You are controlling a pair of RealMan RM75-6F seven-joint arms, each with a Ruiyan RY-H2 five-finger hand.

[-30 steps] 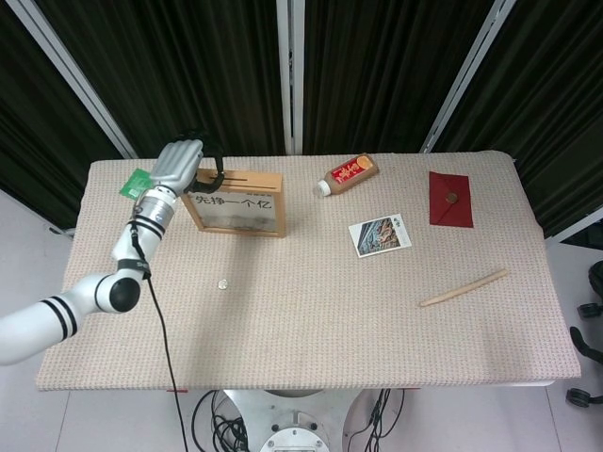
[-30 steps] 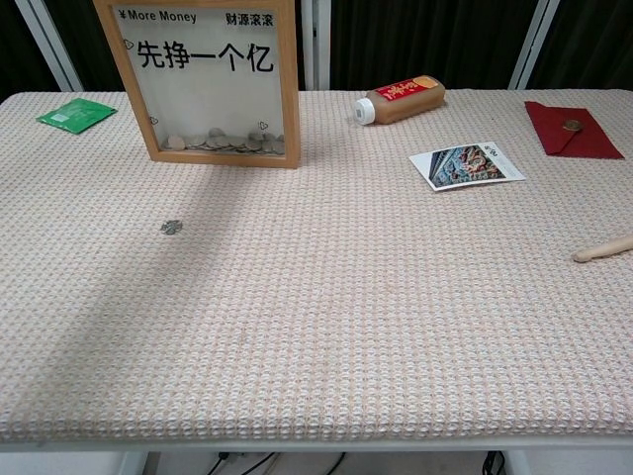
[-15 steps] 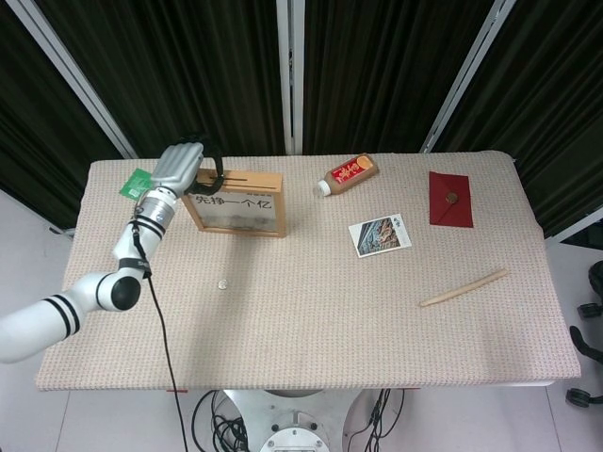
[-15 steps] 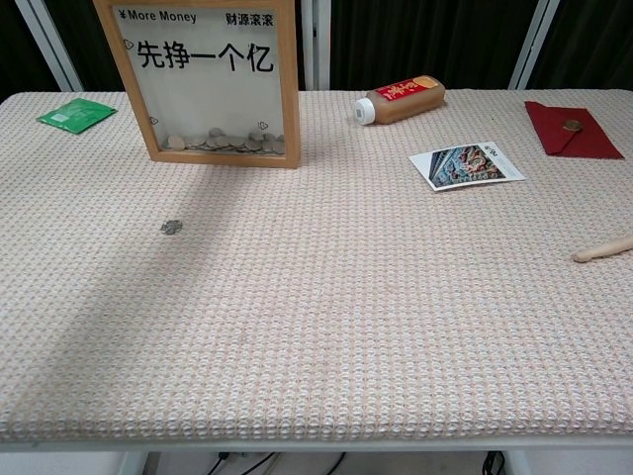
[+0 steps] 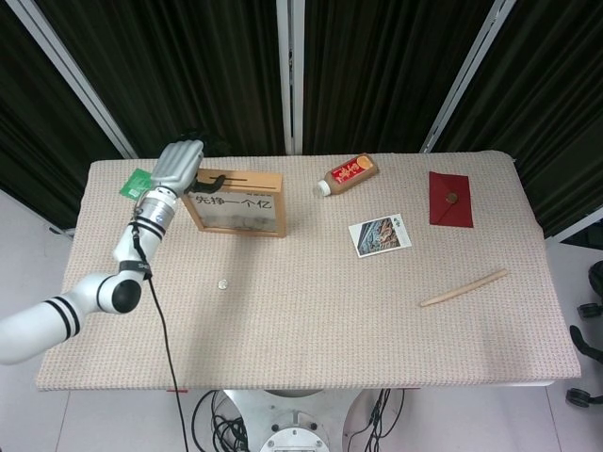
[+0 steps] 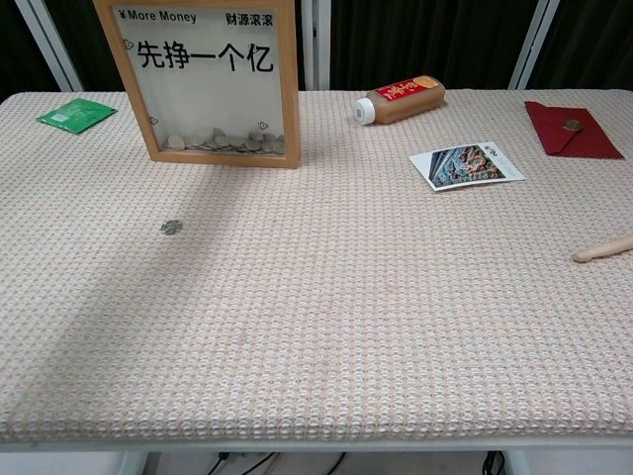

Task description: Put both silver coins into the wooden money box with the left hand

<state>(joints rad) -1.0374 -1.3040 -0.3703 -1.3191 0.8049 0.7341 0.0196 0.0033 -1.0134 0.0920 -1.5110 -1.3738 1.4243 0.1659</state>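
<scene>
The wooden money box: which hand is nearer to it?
Left. The left hand is above the wooden money box, at its top left corner; the right hand appears in neither view.

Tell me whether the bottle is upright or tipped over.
Tipped over: the bottle lies on its side on the table, white cap pointing left.

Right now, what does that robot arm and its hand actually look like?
The arm is glossy white with rounded joints and black bands. Its slimmer forearm has dark rings near the wrist, and a thin black cable trails down from it. The robot hand is silver-grey and shaped like a human hand.
</scene>
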